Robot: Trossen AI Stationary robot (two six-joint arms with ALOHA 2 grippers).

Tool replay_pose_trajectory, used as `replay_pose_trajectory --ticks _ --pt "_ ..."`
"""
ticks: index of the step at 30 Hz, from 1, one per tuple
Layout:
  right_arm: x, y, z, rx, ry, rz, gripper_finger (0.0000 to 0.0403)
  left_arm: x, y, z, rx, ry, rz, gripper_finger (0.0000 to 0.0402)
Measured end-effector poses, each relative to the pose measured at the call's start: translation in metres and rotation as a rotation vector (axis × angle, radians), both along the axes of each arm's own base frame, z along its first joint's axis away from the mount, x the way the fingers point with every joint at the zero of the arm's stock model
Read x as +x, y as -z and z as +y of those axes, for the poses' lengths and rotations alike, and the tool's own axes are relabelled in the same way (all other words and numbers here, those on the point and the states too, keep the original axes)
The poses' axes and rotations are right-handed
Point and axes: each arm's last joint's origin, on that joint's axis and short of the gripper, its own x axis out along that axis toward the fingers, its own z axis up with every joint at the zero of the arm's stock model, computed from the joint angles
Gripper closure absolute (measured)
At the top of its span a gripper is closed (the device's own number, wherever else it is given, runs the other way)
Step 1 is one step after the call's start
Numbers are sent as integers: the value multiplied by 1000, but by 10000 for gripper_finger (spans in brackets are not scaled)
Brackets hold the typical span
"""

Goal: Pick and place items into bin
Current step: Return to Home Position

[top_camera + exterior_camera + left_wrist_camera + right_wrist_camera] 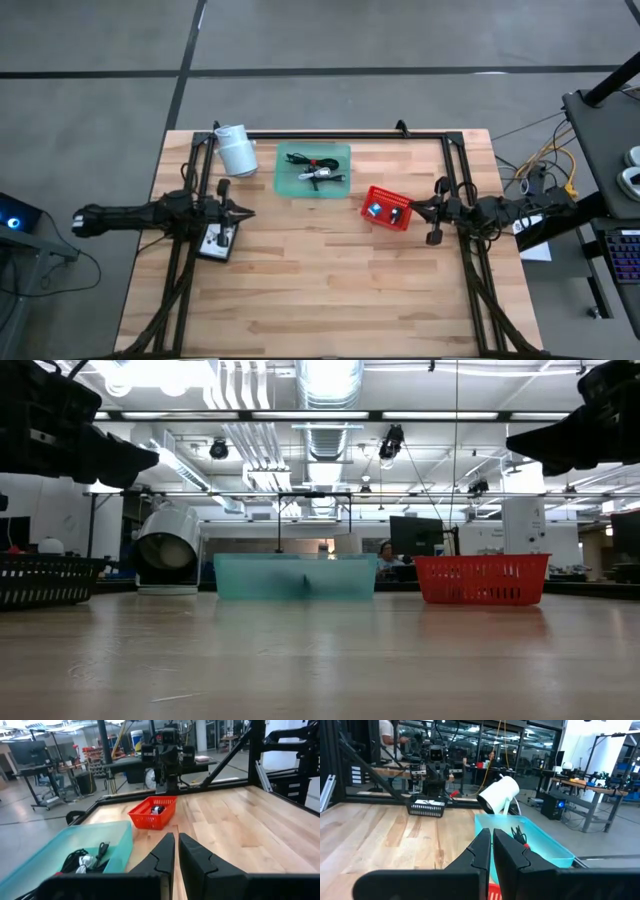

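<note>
A teal tray [313, 170] near the table's far edge holds thin black cables [305, 160] and a small silver piece [320, 175]; the cables also show in the left wrist view [82, 860]. A red basket [388, 208] to its right holds two tiny cubes [385, 210]. A black basket [220, 240] under the left arm holds white cards. My left gripper [250, 212] hovers shut above the table, left of the tray. My right gripper [413, 208] hovers shut just right of the red basket. Both grippers are empty.
A white cylindrical container sits tilted on a stand at the table's far left, beside the tray. A black frame [340, 134] runs along the far edge and both sides. Bare wood spreads over the near half of the table [330, 290]. A person sits far behind [385, 555].
</note>
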Motion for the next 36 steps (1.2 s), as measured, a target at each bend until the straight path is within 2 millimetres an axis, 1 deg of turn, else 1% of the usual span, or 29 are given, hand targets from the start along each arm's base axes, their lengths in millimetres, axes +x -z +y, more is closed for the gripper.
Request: replay_pose_trajectory --ticks 6,17,36 --pt "0 0 0 31 -2 -7 394 1 1 0 0 0 14 393" --pt "0 0 0 22 -1 -5 394 3 4 0 -1 -5 42 393" --pt "0 0 0 22 -1 -5 394 4 1 0 0 -3 20 393"
